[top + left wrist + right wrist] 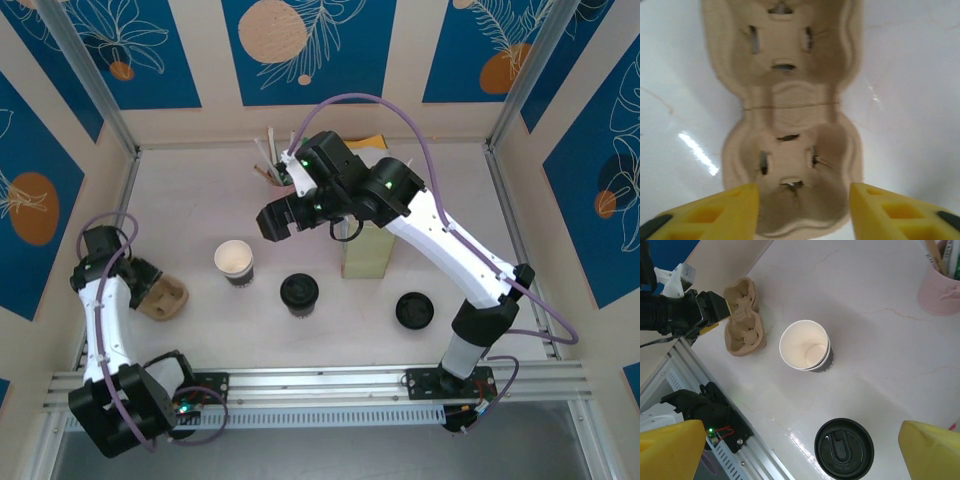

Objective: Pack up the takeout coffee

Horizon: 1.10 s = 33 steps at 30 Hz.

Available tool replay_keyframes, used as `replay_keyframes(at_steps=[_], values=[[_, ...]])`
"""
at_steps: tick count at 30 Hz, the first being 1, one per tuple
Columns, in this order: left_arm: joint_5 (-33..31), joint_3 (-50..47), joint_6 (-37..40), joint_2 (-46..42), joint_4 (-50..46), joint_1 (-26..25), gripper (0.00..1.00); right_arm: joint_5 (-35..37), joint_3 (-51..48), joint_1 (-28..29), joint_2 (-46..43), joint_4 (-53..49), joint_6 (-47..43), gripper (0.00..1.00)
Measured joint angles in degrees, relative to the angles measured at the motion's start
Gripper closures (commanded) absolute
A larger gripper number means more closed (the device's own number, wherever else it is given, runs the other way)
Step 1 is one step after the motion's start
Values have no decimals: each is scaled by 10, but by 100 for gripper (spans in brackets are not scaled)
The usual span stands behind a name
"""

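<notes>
On the desk [190,200] the takeout coffee cup [234,262] stands open near a lidded cup [299,293], right fingers [670,450] spread wide and empty above. Left fingers [715,212] straddle the cardboard carrier [790,115], grip unclear

cup carrier [790,125]: matt pulp cardboard | table [910,75]: glossy, smooth | lid [844,448]: black plastic, slight sheen | cup [805,346]: paper

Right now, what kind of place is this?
Likely a mock cafe counter in a robot test booth: a lidded coffee cup, a pulp cup carrier and a pink cup of straws on a pale table walled by blue panels.
</notes>
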Motion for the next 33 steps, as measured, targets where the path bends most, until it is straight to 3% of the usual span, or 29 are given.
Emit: replay_keyframes(at_steps=[8, 14, 33], values=[[-44, -5, -21, 7, -26, 27, 54, -38, 17, -9, 16, 3, -17, 1], [-29, -59, -46, 10, -18, 46, 55, -54, 66, -13, 57, 1, -28, 1], [25, -91, -59, 10, 43, 50, 59, -64, 68, -21, 62, -11, -28, 1]])
